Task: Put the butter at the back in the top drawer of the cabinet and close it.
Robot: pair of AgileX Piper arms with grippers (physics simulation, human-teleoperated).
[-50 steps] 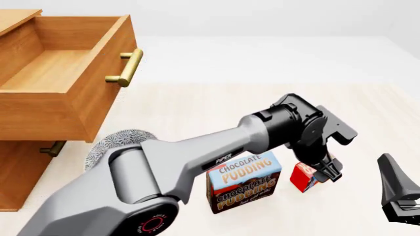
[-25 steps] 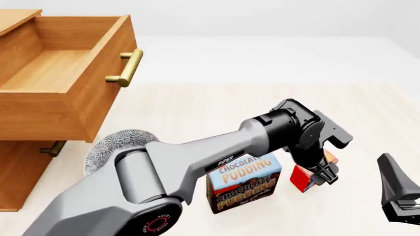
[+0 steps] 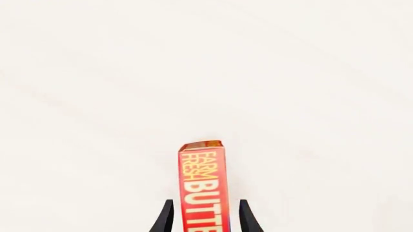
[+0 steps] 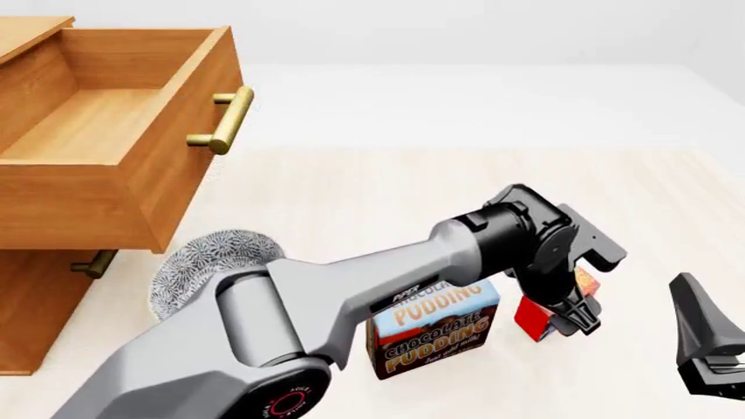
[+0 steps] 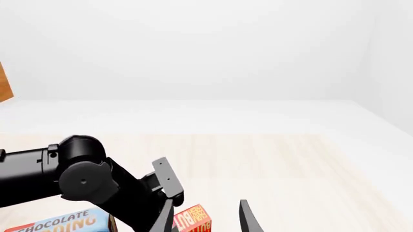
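Over at the far left of the front view, the cabinet (image 4: 30, 305) is standing with its top drawer (image 4: 111, 131) pulled fully out, the bare wooden floor of the drawer showing and its brass bar handle (image 4: 223, 120) facing the table; a second brass handle (image 4: 93, 263) is peeking out from the drawer front below. Just beside the cabinet's lower corner, a grey speckled round object (image 4: 204, 257) is lying on the pale table (image 4: 385, 192), partly hidden behind the left arm (image 4: 349, 288). That arm is reaching diagonally across to the right, passing in front of the chocolate pudding box (image 4: 437, 336), which is standing upright near the front edge. Just right of that box, the butter (image 4: 538, 316) is sitting on the table, and the left gripper (image 4: 557, 312) is pointing down over it. In the left wrist view the two dark fingers (image 3: 164, 218) are straddling the red carton (image 3: 202, 186), one on each side, with a thin sliver of gap visible at both, so the claw is spread around the butter and is not pinching it. Farther right, the right gripper (image 4: 704, 349) is hanging near the frame's edge, well apart from the butter, its fingers parted and holding nothing.
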